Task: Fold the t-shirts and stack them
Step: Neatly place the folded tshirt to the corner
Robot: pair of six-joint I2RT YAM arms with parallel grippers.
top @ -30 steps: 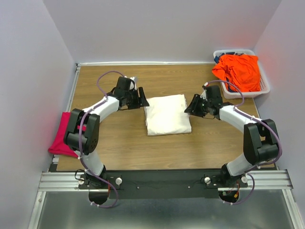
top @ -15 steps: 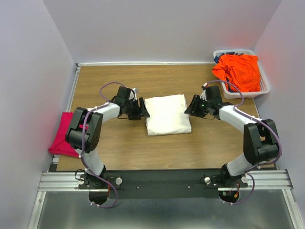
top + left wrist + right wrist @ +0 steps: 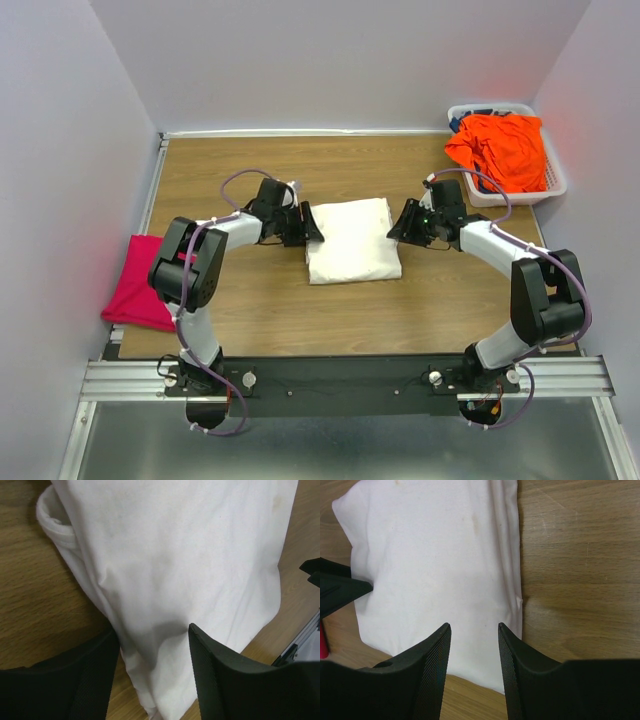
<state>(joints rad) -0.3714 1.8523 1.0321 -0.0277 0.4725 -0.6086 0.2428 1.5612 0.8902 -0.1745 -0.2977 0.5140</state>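
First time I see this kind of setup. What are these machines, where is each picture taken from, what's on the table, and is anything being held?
These are two robot arms bolted at the near edge of a wooden table. The wide picture comes from a fixed camera above and behind them; each close-up comes from a camera on one wrist, looking past its own black fingers. A folded cream-white t-shirt lies mid-table. The left gripper and right gripper stand open at its opposite edges, gripping nothing. A pink t-shirt lies at the table's left edge; an orange t-shirt sits in a white basket at the far right.
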